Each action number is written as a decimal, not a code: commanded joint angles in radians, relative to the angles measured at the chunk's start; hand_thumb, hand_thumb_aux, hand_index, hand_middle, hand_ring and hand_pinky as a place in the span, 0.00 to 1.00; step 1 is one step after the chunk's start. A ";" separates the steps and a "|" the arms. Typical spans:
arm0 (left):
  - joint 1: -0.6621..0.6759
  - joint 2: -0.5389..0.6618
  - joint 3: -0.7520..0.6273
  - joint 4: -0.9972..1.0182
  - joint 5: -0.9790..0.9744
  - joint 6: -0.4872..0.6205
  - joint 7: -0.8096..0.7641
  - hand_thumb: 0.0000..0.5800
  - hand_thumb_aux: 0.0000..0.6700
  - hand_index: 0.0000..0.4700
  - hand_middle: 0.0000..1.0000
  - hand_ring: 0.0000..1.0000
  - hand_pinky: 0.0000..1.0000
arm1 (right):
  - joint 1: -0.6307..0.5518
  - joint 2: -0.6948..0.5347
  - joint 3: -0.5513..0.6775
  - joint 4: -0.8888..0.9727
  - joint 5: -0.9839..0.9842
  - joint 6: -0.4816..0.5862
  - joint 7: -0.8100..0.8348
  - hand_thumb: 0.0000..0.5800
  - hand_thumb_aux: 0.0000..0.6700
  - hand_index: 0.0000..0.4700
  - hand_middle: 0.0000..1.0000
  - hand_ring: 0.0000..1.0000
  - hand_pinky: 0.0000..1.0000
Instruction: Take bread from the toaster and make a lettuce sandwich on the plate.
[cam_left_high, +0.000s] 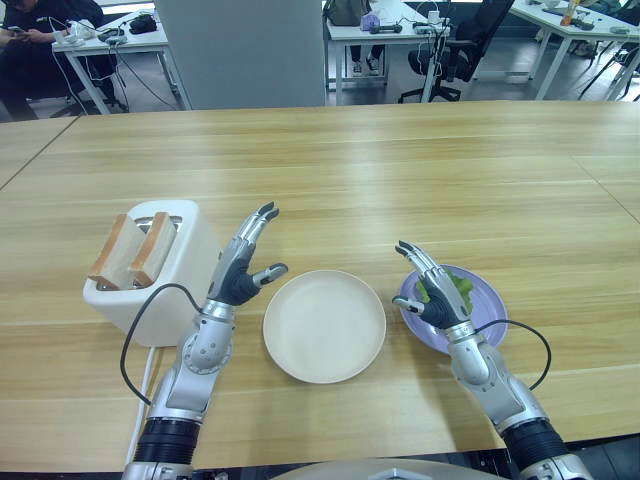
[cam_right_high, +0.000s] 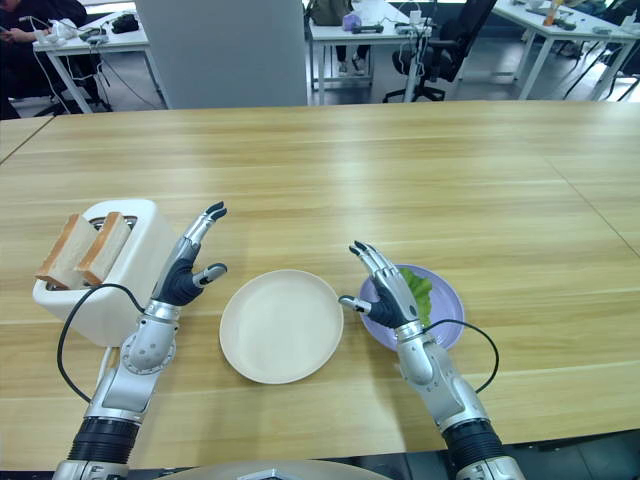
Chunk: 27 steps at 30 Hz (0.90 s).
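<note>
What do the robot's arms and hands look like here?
Both arms are jointed silver metal, with black ribbed sleeves near the elbows. The left hand and right hand are dark grey and black. A thin black cable loops out from each forearm.

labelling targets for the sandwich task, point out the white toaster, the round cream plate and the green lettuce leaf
white toaster (cam_left_high: 192, 248), left eye view, on its right side wall
round cream plate (cam_left_high: 324, 326), left eye view, on its bare middle
green lettuce leaf (cam_right_high: 419, 288), right eye view, on the leaf's upper middle
</note>
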 joint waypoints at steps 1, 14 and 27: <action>0.006 0.008 -0.008 0.002 0.012 0.009 -0.005 0.00 0.00 0.00 0.00 0.00 0.00 | 0.006 -0.005 0.005 -0.001 0.008 0.007 0.000 0.00 0.00 0.00 0.00 0.00 0.00; 0.005 0.031 0.045 -0.064 0.097 0.067 0.046 0.00 0.00 0.00 0.00 0.00 0.00 | 0.004 -0.003 -0.008 -0.021 0.018 0.007 -0.017 0.00 0.00 0.00 0.00 0.00 0.00; -0.036 0.399 0.258 -0.228 0.468 0.613 -0.206 0.00 0.00 0.00 0.00 0.00 0.00 | 0.004 -0.016 -0.020 -0.024 0.021 0.015 -0.027 0.00 0.00 0.00 0.00 0.00 0.00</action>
